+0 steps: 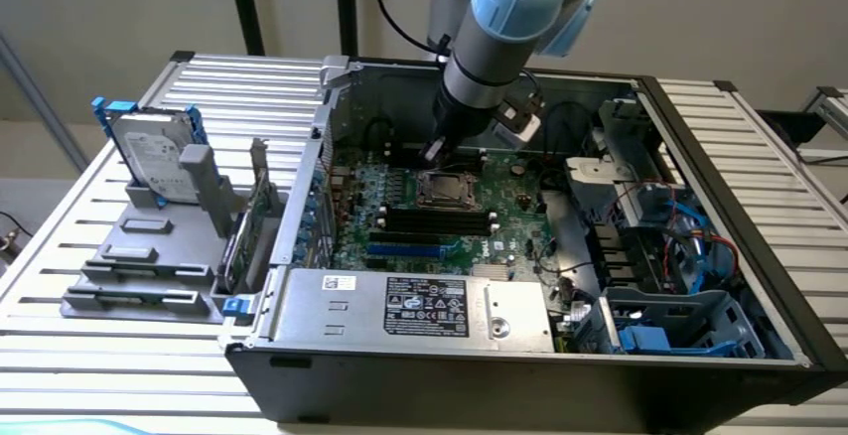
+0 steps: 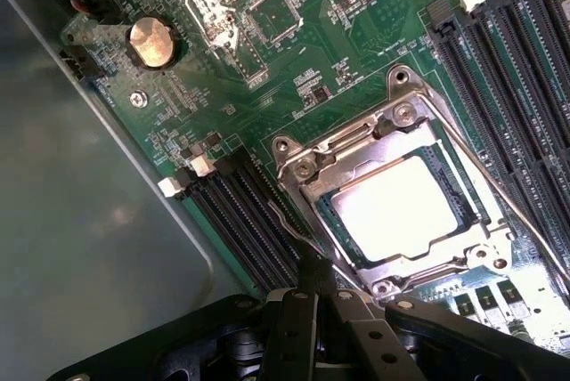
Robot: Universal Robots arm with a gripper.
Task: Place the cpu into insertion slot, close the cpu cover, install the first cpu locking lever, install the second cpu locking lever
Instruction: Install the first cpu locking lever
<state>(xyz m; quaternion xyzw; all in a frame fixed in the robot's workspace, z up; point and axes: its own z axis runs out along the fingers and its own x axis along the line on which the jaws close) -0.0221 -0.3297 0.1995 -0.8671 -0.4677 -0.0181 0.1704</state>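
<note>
1. The computer case (image 1: 530, 385) lies open on the bench (image 1: 79, 356).
2. The cpu (image 2: 396, 207) sits in the insertion slot (image 1: 443, 189), under the cpu cover (image 2: 352, 145).
3. Memory slots (image 1: 438, 221) lie just before the socket.
4. A hard drive (image 1: 149, 157) stands outside the case, at the exterior view's left.

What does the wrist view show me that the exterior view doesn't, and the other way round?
Wrist view: the cpu lying in the window of the lowered cpu cover, a coin battery, and the shut fingers by the cover's corner. Exterior view: the whole open case, the power supply and a hard drive outside it. Both: the cpu cover and the black memory slots.
</note>
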